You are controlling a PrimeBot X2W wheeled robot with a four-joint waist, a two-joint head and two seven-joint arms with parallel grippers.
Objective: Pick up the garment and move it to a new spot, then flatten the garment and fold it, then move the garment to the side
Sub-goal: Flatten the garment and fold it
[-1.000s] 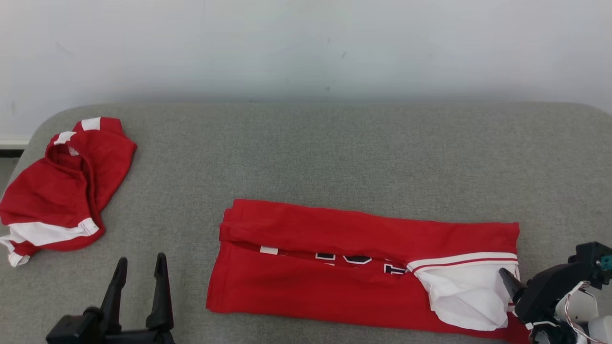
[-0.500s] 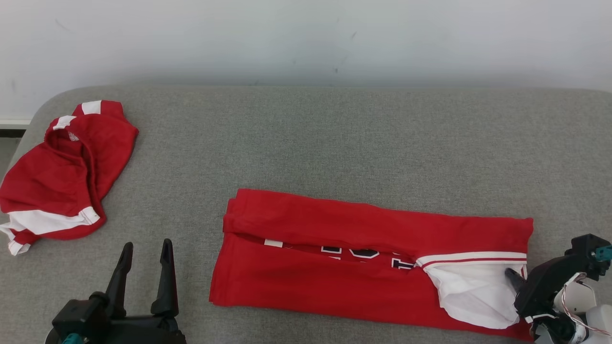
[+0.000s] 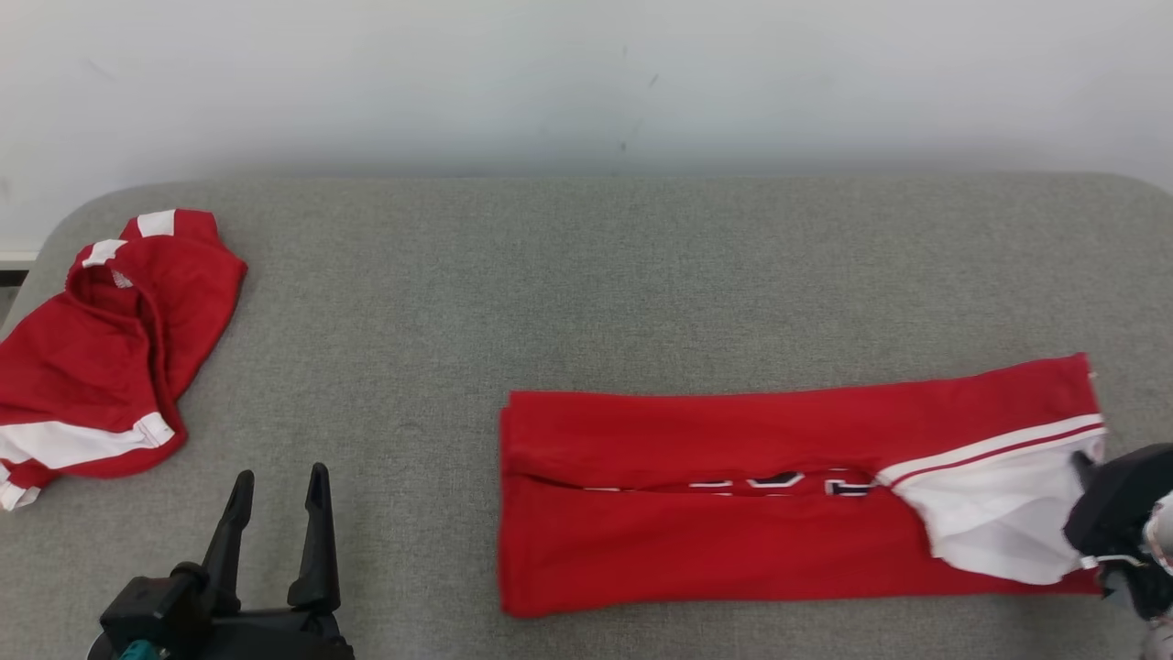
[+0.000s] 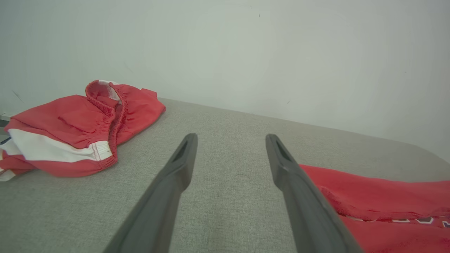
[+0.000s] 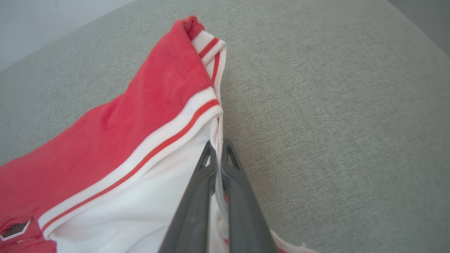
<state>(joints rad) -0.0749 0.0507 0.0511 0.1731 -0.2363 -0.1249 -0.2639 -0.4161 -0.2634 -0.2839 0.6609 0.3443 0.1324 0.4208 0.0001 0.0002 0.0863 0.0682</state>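
The head view looks down on the grey table (image 3: 641,275). The left wrist view looks low across it toward the wall (image 4: 246,52); the right wrist view sits close over the folded garment (image 5: 123,123), shared by all 3.

Left gripper (image 4: 231,137) splayed, garment (image 4: 379,203) near, possibly shorts (image 4: 70,130) farther off

Red garment (image 3: 733,550) with white panel and red-striped white band; grey table (image 3: 550,275); red-and-white heap (image 3: 92,367).

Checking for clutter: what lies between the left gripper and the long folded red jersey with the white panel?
Bare grey fabric surface separates the left gripper from the red jersey; the head view shows it.
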